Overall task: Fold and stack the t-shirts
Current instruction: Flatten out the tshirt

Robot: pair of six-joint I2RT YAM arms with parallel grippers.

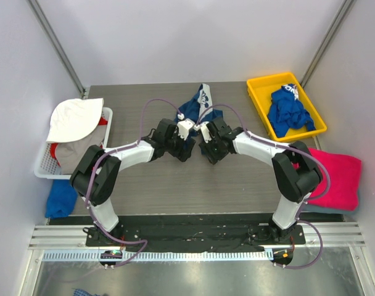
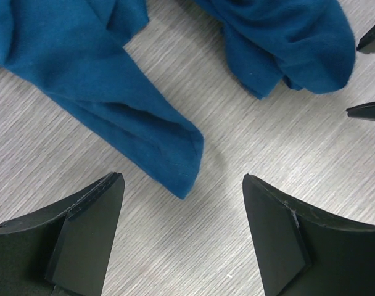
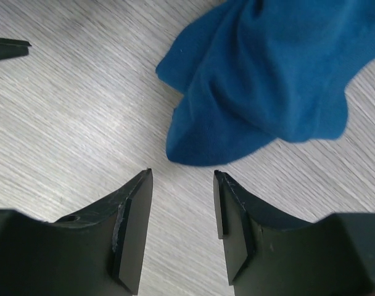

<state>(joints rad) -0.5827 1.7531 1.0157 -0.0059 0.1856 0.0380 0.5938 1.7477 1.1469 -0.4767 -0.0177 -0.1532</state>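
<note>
A navy-blue t-shirt (image 1: 200,106) with a white print lies crumpled at the back middle of the table. My left gripper (image 1: 182,145) and right gripper (image 1: 211,148) hang side by side just in front of it, both open and empty. In the left wrist view a pointed fold of this shirt (image 2: 144,129) reaches down to the open left gripper (image 2: 181,184). In the right wrist view a rounded fold (image 3: 267,74) lies just ahead of the open right gripper (image 3: 183,174). A royal-blue t-shirt (image 1: 289,111) with white lettering lies in a yellow bin (image 1: 261,86). A magenta-pink t-shirt (image 1: 337,176) lies at the right edge.
A white basket (image 1: 44,161) at the left holds a white cloth (image 1: 73,117) and grey and red clothes. A blue cloth (image 1: 61,198) lies below it by the table's left edge. The right gripper's fingertips (image 2: 367,111) show at the right edge of the left wrist view.
</note>
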